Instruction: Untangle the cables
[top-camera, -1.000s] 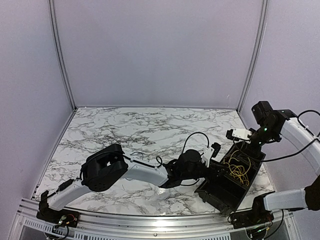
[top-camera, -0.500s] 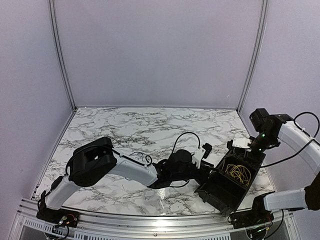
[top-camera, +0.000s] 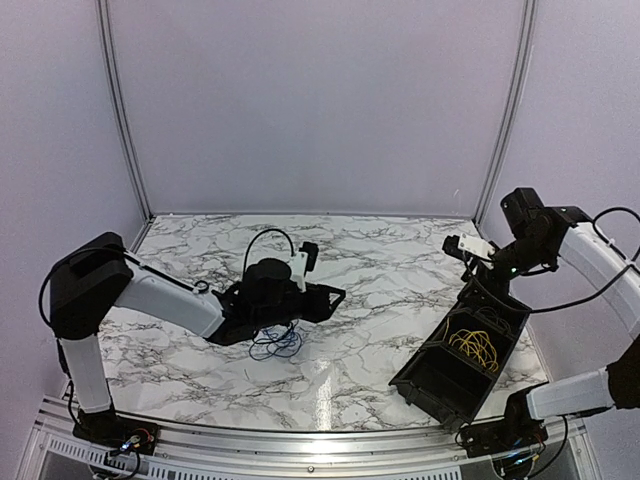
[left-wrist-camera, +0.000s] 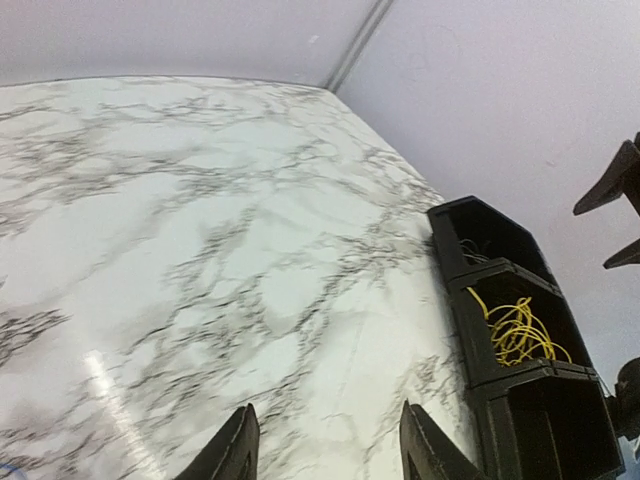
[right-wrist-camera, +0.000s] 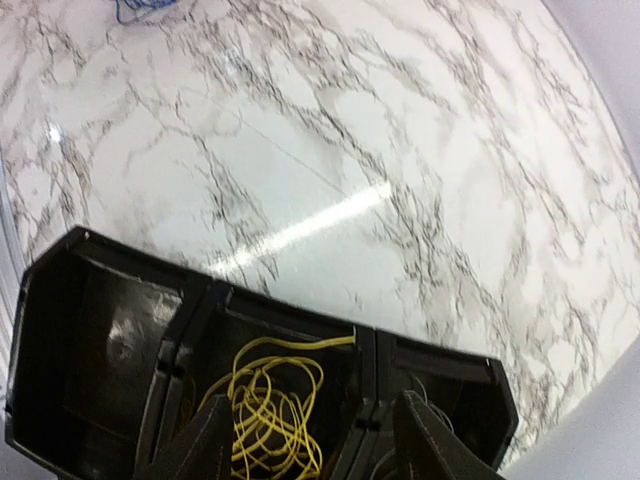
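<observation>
Two light, floppy bundles: blue cables (top-camera: 273, 344) lower centre, yellow cables (top-camera: 477, 346) lower right. I'd pinch an outer loop — left gripper (left-wrist-camera: 325, 455) and right gripper (right-wrist-camera: 312, 445) both spread.

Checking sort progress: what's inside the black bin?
Middle compartment of the bin: yellow cables. One end compartment shows nothing in it. The other holds faint thin wires, colour unclear; the right gripper covers part of it in the right wrist view.
</observation>
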